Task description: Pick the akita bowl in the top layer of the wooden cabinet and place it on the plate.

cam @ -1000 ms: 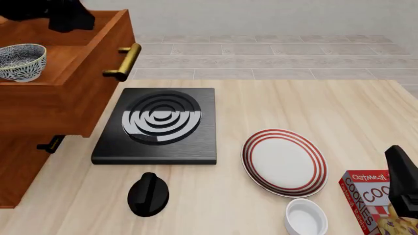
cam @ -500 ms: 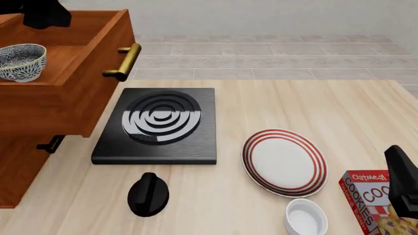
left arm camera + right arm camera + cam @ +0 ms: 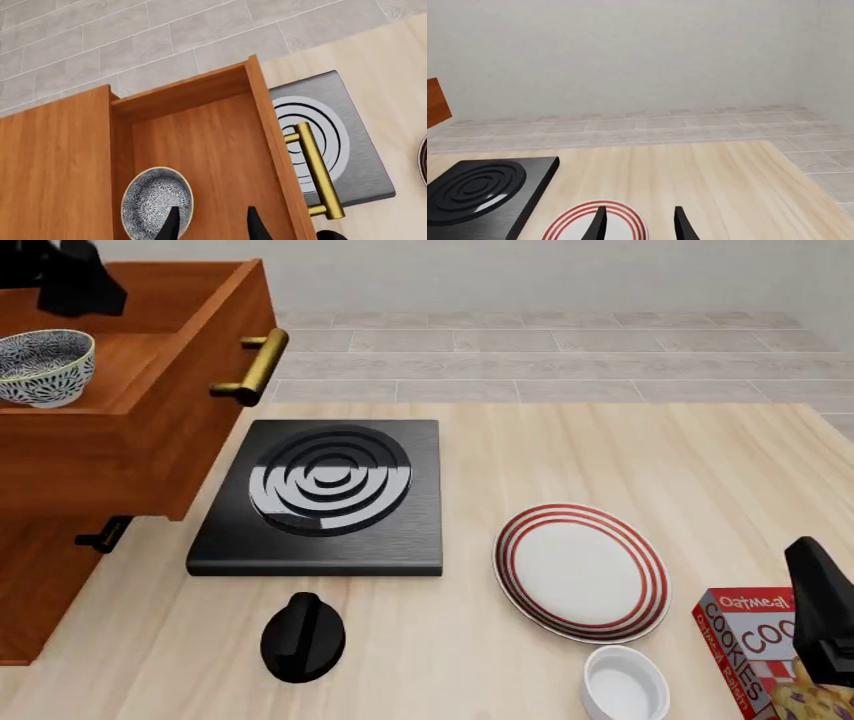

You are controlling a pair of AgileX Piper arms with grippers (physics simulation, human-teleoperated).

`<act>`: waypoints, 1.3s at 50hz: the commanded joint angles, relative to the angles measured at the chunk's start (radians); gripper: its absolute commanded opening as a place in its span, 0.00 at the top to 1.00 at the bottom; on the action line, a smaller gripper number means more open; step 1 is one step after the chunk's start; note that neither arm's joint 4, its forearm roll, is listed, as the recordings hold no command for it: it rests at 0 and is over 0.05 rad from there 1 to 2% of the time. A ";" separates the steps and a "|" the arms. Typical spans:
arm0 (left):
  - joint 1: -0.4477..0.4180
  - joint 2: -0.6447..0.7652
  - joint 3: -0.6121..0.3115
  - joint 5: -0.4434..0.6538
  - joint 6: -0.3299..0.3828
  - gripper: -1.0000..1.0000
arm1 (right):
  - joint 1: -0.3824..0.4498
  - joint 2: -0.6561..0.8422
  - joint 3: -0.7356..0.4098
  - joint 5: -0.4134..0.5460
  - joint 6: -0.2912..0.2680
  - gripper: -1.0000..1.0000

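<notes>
The akita bowl (image 3: 43,365) (image 3: 156,202), blue-and-white patterned, sits in the pulled-out top layer (image 3: 134,455) (image 3: 207,155) of the wooden cabinet (image 3: 40,580). My left gripper (image 3: 74,285) (image 3: 210,225) hovers open above the drawer, just behind and to the right of the bowl, with nothing between its fingers. The red-ringed plate (image 3: 581,570) (image 3: 594,222) lies on the table right of centre. My right gripper (image 3: 639,225) is open to the right of the plate; its arm (image 3: 827,615) shows at the front right edge.
A black stove (image 3: 327,495) lies between cabinet and plate. A black knob-like object (image 3: 303,637) lies in front of it. A small white bowl (image 3: 625,685) and an oatmeal cookie box (image 3: 767,650) stand at the front right. The drawer's brass handle (image 3: 254,365) juts out over the stove.
My left gripper has moved left over the open drawer, closer to the bowl. The bowl, plate and right arm have not moved.
</notes>
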 commanded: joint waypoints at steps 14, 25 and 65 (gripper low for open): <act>0.064 0.081 -0.014 -0.003 0.050 0.00 | 0.002 0.000 0.000 0.002 0.004 0.00; 0.094 0.119 -0.026 -0.009 0.068 0.00 | -0.006 0.000 0.001 0.001 0.011 0.00; 0.086 0.109 0.152 -0.126 0.037 0.00 | -0.005 0.000 0.001 0.002 0.007 0.00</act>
